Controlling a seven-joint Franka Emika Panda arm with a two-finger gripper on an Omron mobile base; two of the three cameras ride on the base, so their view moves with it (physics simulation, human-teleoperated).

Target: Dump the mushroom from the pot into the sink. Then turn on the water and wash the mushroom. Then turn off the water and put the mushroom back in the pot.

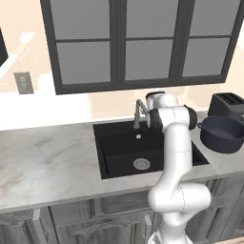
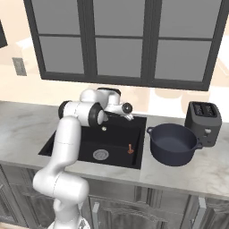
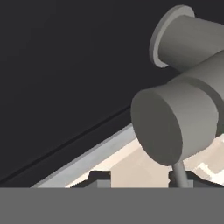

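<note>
Reaching over the back of the black sink [image 2: 58, 144], the jaws [image 3: 139, 178] stand partly open right at the grey faucet [image 3: 175, 127], gripping nothing, with the mushroom [image 2: 130, 148] upside down on the basin floor below and the navy pot [image 2: 173, 144] on the tabletop [image 2: 188, 172] further right.

Mushroom [image 2: 130, 148] upside down in sink [image 2: 58, 142]; pot [image 2: 173, 144] beside.
</note>
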